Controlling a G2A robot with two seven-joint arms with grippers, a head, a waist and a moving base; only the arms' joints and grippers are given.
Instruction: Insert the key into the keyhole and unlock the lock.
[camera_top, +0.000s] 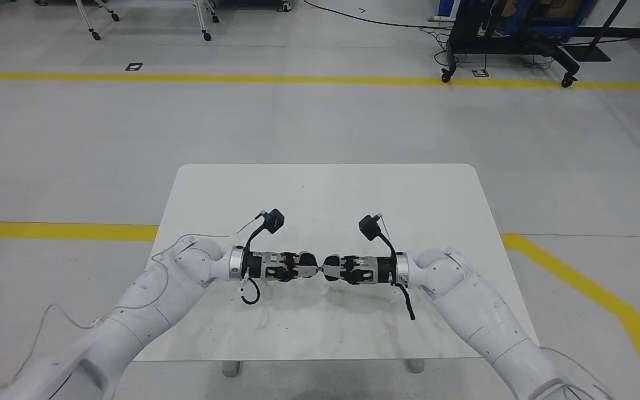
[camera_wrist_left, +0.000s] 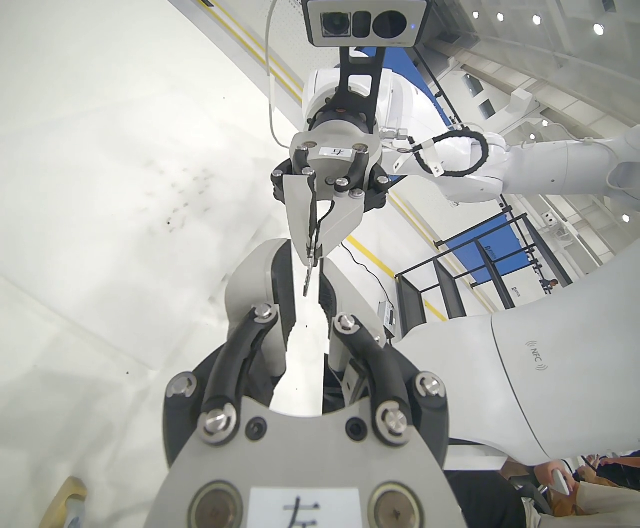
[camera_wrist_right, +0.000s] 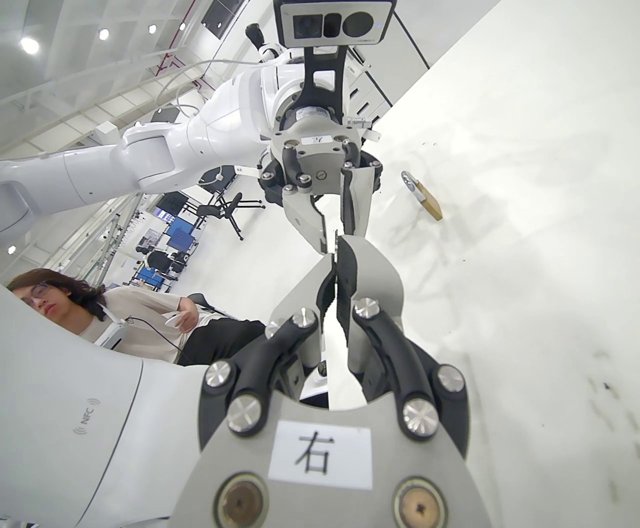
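Note:
A small dark key (camera_wrist_left: 309, 272) is pinched in my right gripper (camera_wrist_left: 314, 250), which is shut on its head; the blade points out toward the left gripper. My left gripper (camera_wrist_left: 302, 272) is open, one finger on each side of the blade, not pressing it. Both grippers meet tip to tip above the front middle of the white table (camera_top: 330, 200), the left gripper (camera_top: 308, 267) facing the right gripper (camera_top: 336, 268). A brass padlock (camera_wrist_right: 426, 198) with a silver shackle lies flat on the table beside the left arm, apart from both grippers. Its brass edge (camera_wrist_left: 70, 492) shows by the left wrist.
The table top carries small dark scuff marks (camera_wrist_left: 185, 200). Its front edge lies just under both forearms. Yellow floor lines (camera_top: 300, 78) run behind the table, and a wheeled black frame (camera_top: 510, 40) stands far back right.

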